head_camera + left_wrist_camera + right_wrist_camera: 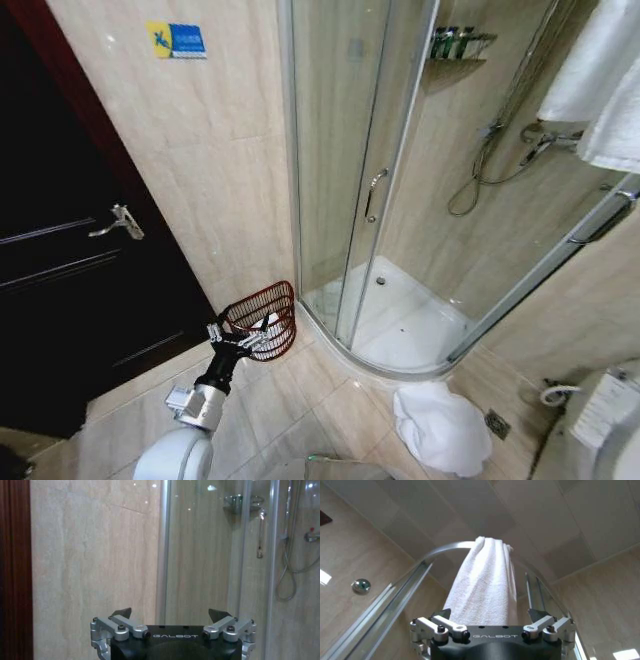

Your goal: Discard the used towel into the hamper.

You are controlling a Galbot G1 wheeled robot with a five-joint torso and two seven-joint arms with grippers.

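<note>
head view: left gripper (243,337) raised low on the left, in the air well above the hamper (268,318), fingers spread, nothing held. hamper tipped toward the camera, mouth showing, something pale inside, can't tell what. white towel (440,425) crumpled on the floor tiles, well off to the right of that gripper, in front of the shower enclosure (400,200). more white towel (600,80) draped over the top rail of the enclosure, upper right.

left wrist view: left gripper (172,615) wide open, empty, facing the beige wall and the glass shower door (210,555) straight ahead. no hamper or towel between the fingers.

right wrist view: right gripper (492,615) pointed up, wide open, hanging towel (485,581) straight ahead of the fingertips, draped over the curved rail (435,551). close to it, looks not yet clamped; can't tell if touching.

progress, judged: early. neither gripper holding any towel. unclear which towel counts as the used one, floor heap or rail one. left to do: grasp, carry across to the hamper by the left gripper, drop in.
</note>
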